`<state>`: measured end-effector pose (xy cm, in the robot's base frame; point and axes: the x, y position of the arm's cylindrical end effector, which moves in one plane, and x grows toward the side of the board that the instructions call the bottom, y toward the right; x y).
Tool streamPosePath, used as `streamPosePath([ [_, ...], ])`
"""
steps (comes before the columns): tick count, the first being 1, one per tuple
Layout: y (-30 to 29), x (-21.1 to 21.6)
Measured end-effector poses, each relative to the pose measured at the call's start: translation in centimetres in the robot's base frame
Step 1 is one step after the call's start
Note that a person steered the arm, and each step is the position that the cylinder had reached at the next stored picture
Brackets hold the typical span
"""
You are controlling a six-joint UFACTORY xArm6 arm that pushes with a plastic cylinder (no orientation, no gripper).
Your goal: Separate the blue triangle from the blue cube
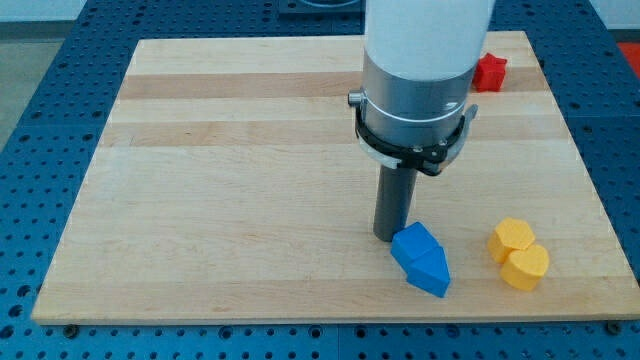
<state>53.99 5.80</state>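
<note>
Blue blocks touching on the wooden desk

Rod tip sits against the blue cube, which adjoins the blue triangle; no pincer is fitted.

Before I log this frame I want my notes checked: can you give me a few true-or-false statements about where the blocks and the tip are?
1. My tip is just left of the blue cube, at its upper-left edge. True.
2. The blue triangle lies far from the blue cube. False: the two touch, the triangle on the cube's lower right.
3. The yellow block lies right of the blue pair. True.
4. The red block is at the board's bottom left. False: it is near the top right, partly hidden by the arm.
5. My tip touches the yellow block. False: the blue blocks lie between them.
</note>
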Motion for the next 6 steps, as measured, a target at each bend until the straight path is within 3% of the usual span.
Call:
streamPosePath([
  [2,-0.1,4.3],
  [4,-2.9,4.3],
  [6,-3.8,7.9],
])
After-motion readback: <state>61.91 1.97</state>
